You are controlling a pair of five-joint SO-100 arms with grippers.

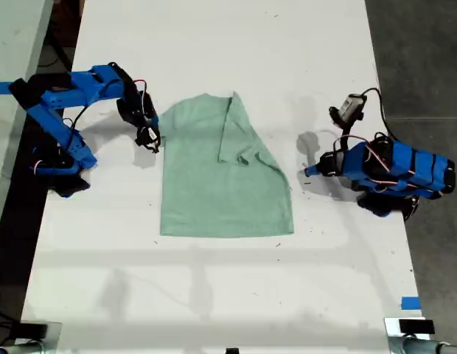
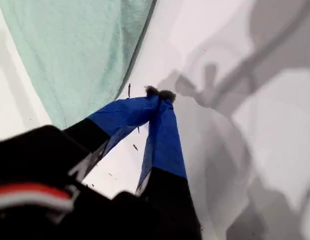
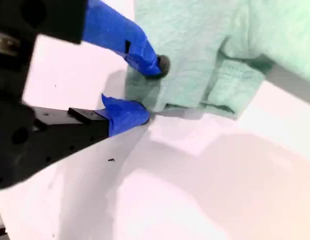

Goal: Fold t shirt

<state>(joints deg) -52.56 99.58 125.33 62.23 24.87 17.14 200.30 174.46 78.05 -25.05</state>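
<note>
**Second hand at shirt edge, jaws apart; first hand shut and off the cloth**

My second hand [image 3: 151, 89] sits closest to its lens. Its blue-taped jaws are partly apart, with one fingertip [image 3: 160, 65] over the t shirt [image 3: 195, 40] and the other down at the cloth's border on the white tabletop [image 1: 214, 295]. No cloth is pinched yet. A stitched sleeve hem [image 3: 230, 85] lies bunched just past the tips.

In the exterior view this is the arm on the exterior view's left, with my second hand [image 1: 149, 138] touching the shoulder-side edge of the t shirt [image 1: 221, 184]. The shirt lies flat mid-tabletop. Its long axis runs from the neck at the exterior view's top to the bottom hem nearer the exterior view's bottom. On the exterior view's right a sleeve flap [image 1: 236, 133] is already turned inward over the body.

My first hand [image 2: 160, 94] has its tips pressed together and holds nothing. The t shirt [image 2: 80, 50] lies beyond the tips and off to one side, with bare tabletop between them. In the exterior view my first hand [image 1: 308, 171] is on the exterior view's right, pointing at the shirt's side edge, near it but apart, with that arm tucked back.

Key relation: the cloth lies straight ahead of my second hand, toward the exterior view's right, so that hand is the nearer one. My judgement is that the next step is to close on this edge and carry it across the long axis toward the exterior view's right. The risk is pinching only the top layer or the bunched hem.
</note>
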